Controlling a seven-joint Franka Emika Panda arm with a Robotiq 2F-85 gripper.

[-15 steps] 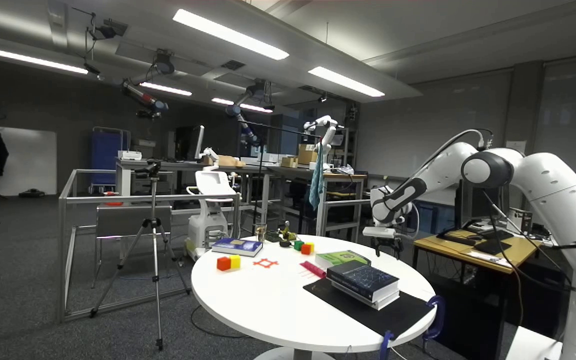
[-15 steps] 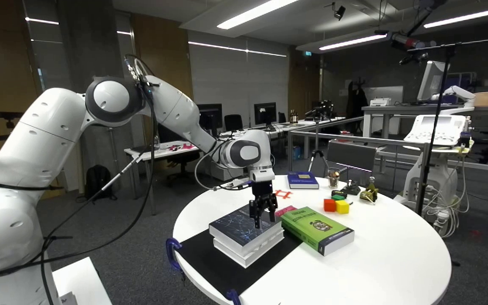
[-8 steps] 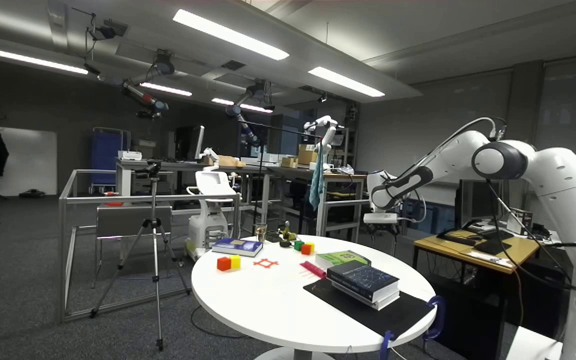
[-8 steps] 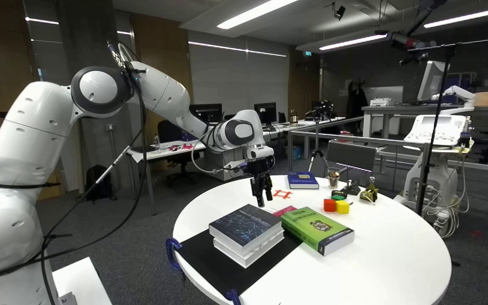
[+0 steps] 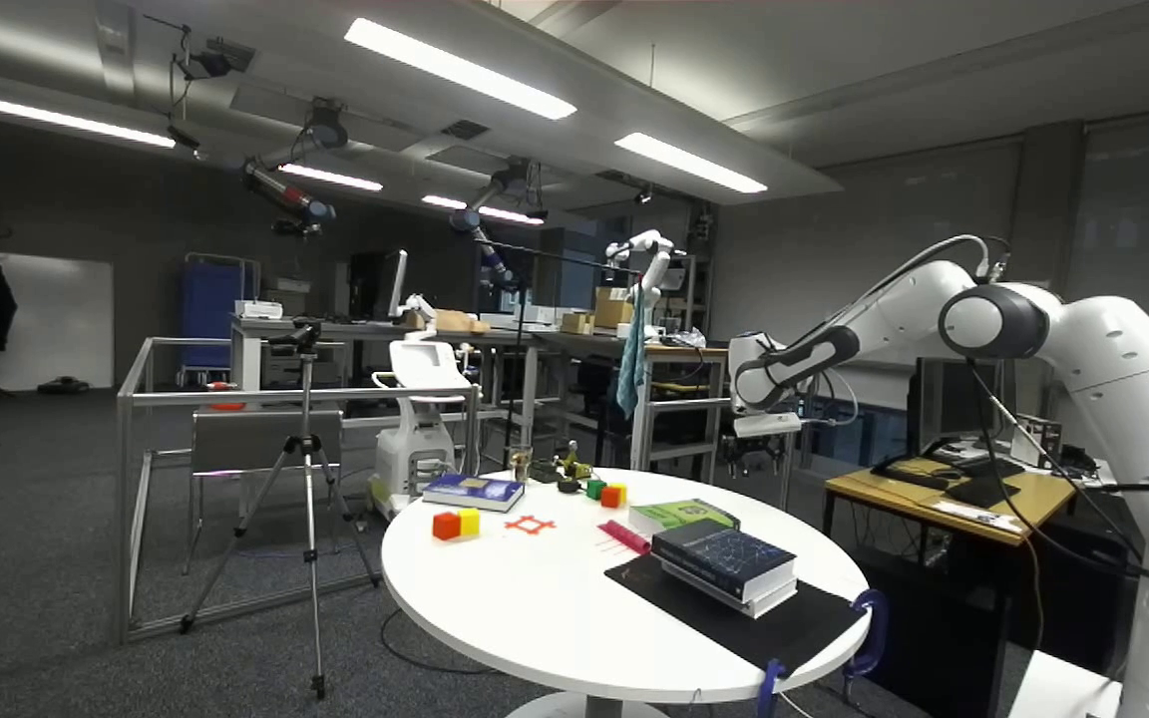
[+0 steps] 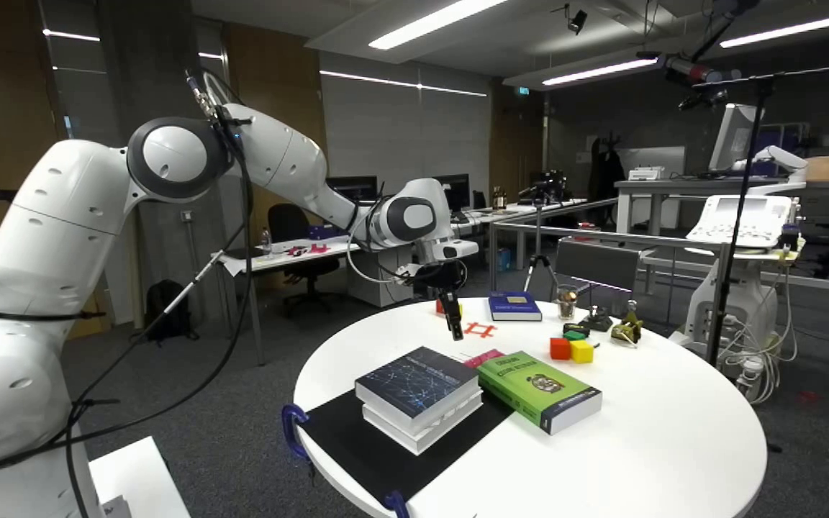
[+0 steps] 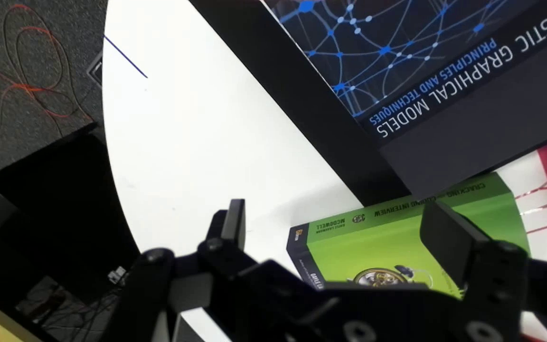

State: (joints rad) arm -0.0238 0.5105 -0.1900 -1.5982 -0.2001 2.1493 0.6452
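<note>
And here hangs the gripper (image 7: pixel 333 218), well up off the tabletop (image 6: pixel 659 417), jaws spread wide, nothing between them! The wrist view has the green Cracking the Coding Interview book (image 7: pixel 368 247) at four o'clock, lying flat, and the dark Graphical Models textbook (image 7: pixel 406 52) at two o'clock, stacked on a second book (image 6: pixel 450 420) over the black mat (image 6: pixel 357 446). Close neighbours, those two titles; whether they touch, I can't tell. Over in an exterior view, the red cube (image 6: pixel 560 349) and yellow cube (image 6: pixel 582 352) stand toward six o'clock from the green one. I'd call this a positioning step, no contact made. Any closer approach, I judge, calls for lowering and squaring up the jaws, minding that taller stack alongside.
</note>
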